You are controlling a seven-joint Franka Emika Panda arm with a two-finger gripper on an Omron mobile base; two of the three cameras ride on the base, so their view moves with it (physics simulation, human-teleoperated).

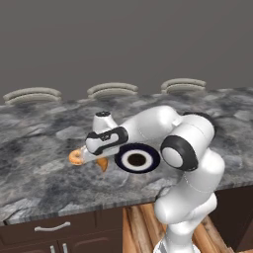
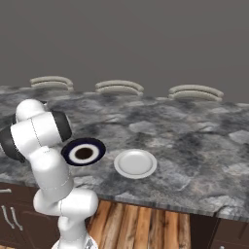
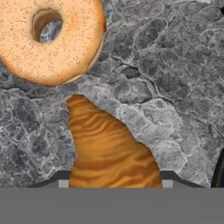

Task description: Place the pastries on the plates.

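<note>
Gripping of the croissant [image 3: 109, 148] appears to be the step in hand. In the hand view the orange-brown pastry runs down between the two dark finger tips at the bottom of the picture, one at each flank, so the tool [image 3: 113, 183] is judged to be clamped on it; actual contact at the pads is cut off by the frame edge and cannot be confirmed outright. Whether the piece is raised off the desk [image 1: 44, 148] cannot be told.

In the left base view the tool [image 1: 93, 159] is seen low over the marbled grey desk, with the croissant [image 1: 103, 164] showing beneath it and the doughnut [image 1: 75, 157] just beside it, on the far side from the navy plate [image 1: 138, 159]. In the hand view the doughnut [image 3: 50, 39] is lying flat on the stone, close to the croissant tip but apart from it.

Progress: neither pastry is on a plate. The navy plate [image 2: 83, 152] is bare, and the white plate [image 2: 135, 163], set just beside it in the right base view, is bare too.

Left to do, as judged: the croissant is to be carried to one plate and released; the doughnut is then to be picked up and set on the other.
</note>
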